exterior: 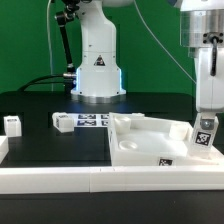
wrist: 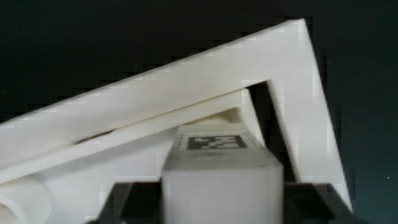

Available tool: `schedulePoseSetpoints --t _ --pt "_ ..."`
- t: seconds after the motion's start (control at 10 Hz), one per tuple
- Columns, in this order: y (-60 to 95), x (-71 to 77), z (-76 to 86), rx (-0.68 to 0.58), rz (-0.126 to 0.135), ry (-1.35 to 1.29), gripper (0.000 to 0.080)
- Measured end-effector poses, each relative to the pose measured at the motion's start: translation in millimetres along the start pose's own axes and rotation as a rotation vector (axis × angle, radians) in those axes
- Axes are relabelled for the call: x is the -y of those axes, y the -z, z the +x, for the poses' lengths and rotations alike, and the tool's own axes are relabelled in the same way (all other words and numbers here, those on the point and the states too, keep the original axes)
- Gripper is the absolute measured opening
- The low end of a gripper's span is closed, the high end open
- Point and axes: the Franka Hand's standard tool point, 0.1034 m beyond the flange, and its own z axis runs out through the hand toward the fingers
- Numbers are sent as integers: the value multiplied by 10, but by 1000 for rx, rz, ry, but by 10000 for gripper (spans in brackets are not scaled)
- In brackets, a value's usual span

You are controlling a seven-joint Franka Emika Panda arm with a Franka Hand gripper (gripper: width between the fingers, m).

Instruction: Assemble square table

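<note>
Wrist view first, Ben: what do the jaws have?

Ana, they pinch a table leg (wrist: 217,178), pressing on its two flanks, with its tag facing the camera. It is a grip, not a hover.

And which way does the tabletop lie from that leg?

Straight past the leg's free end. One corner of the tabletop (wrist: 267,70) fills the wrist view, two raised rims meeting in a point. The leg sits inside that angle, close to both rims.

Long axis?

Tilted, its top leaning to the exterior view's right. In the exterior view the leg leans at the tabletop's corner at the exterior view's right. The tabletop lies flat on the black table (exterior: 40,145), rims up. It is toward the table's edge at the exterior view's right, just behind the white border bar (exterior: 90,180) along the edge nearest that camera.

Is the leg touching the tabletop?

I cannot tell. Its lower end looks about level with the rim, but the meeting point is hidden.

So what does the coming move turn on?

In my judgement, on that tilt. The leg should go straight down into the corner and come upright. If it drifts sideways it could land on a rim instead.

Any other parts about?

Two loose legs, one (exterior: 12,124) by the table's edge at the exterior view's left, the other (exterior: 62,121) just beside the marker board (exterior: 95,121). Both are well apart from the jaws.
</note>
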Motion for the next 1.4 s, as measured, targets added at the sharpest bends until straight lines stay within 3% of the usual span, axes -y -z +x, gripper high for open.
schedulePoseSetpoints --t 0.1,0.2,0.3,0.4,0.5,0.7,0.8,0.9,1.4 --pt "-4 -4 -5 0 -1 2 371" --pt "-5 -5 -6 0 -1 22 371" --pt "-2 -6 -3 0 -2 49 552" --pt "12 -16 14 0 -16 125 625" --pt "33 -20 25 1 -27 192 625" --pt "69 -2 2 11 -8 327 645" --pt "52 -14 -12 28 52 320 648" --pt "20 -103 -41 28 78 270 648" --pt "-15 -150 -70 17 74 330 648"
